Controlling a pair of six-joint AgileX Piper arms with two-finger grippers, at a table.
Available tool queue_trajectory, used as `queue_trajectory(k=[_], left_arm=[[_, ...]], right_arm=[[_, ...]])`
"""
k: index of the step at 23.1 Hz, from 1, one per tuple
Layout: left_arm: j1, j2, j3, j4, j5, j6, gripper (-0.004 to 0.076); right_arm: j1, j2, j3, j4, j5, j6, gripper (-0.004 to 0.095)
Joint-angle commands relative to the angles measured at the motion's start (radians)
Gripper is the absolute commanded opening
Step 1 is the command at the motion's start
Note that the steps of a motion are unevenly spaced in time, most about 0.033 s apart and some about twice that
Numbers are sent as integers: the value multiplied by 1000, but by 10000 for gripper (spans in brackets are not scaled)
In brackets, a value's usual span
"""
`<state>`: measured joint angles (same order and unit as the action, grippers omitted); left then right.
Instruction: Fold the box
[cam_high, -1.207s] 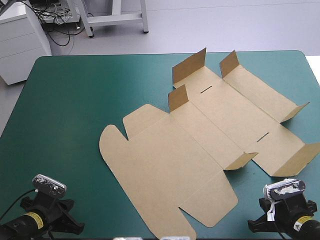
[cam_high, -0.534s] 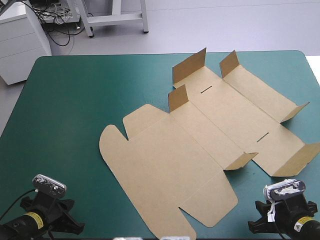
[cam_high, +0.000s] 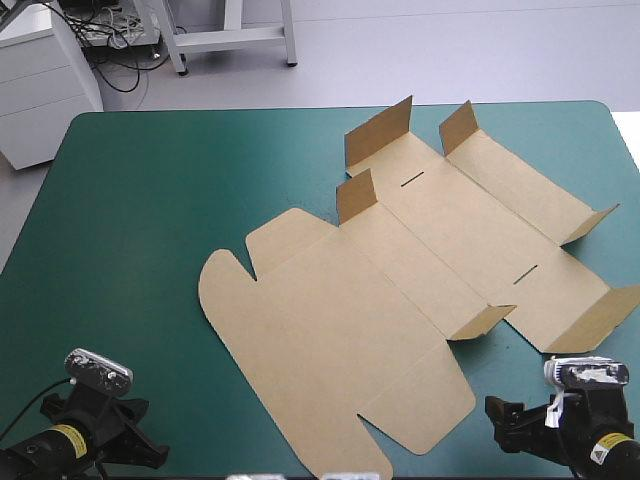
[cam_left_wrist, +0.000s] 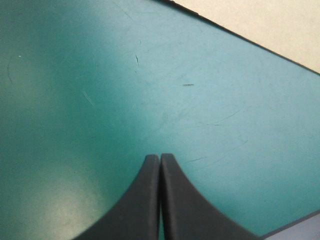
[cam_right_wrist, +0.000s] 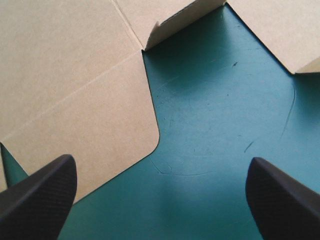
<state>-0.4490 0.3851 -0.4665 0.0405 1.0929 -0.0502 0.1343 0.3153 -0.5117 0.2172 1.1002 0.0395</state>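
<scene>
1. The right gripper (cam_right_wrist: 160, 167) has moved since the earlier picture. In the high view it now sits a bit nearer the right edge of the tabletop (cam_high: 120, 300), and its black fingers poke out toward the box (cam_high: 400, 290).
2. The box has not moved, and the left gripper (cam_left_wrist: 159, 157) is where it was, by the near left corner.
3. The box is a thin sheet of brown board, smooth and dull. It lies open and flat across the middle and right of the tabletop, from near the far edge down to near the near edge.
4. Small flaps (cam_high: 378, 135) stand up along its far and right sides. The big panel toward the near edge has rounded corners. Two thin slits (cam_high: 412, 181) are cut in the middle part.
5. The right gripper's fingers are spread wide and hold nothing. A rounded corner of the box lies just ahead of them.
6. The left gripper's fingers are pressed together in a point and hold nothing. Under them is only the teal-green cover (cam_left_wrist: 100, 100), smooth with a few fine scratches.
7. The left third of the tabletop shows bare cover, up to the box. A strip of cover also shows between the box and the right edge.
</scene>
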Motion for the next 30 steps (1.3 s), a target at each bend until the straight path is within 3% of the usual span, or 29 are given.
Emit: queue_trajectory(k=[1,8,12,17,25,30], left_arm=[[-3,9,-24,-7,-44,-9,-32],[-3,9,-24,-7,-44,-9,-32],[-3,9,-24,-7,-44,-9,-32],[-3,9,-24,-7,-44,-9,-32],[-3,9,-24,-7,-44,-9,-32],[-3,9,-24,-7,-44,-9,-32]], right_arm=[[-2,11,-32,24,-77,144,846],[-2,24,-32,65,-321,467,846],[-2,125,-30,69,-359,552,846],[-2,336,-27,86,-510,556,846],[-2,565,-27,153,-593,554,822],[-2,616,-27,182,-654,554,736]])
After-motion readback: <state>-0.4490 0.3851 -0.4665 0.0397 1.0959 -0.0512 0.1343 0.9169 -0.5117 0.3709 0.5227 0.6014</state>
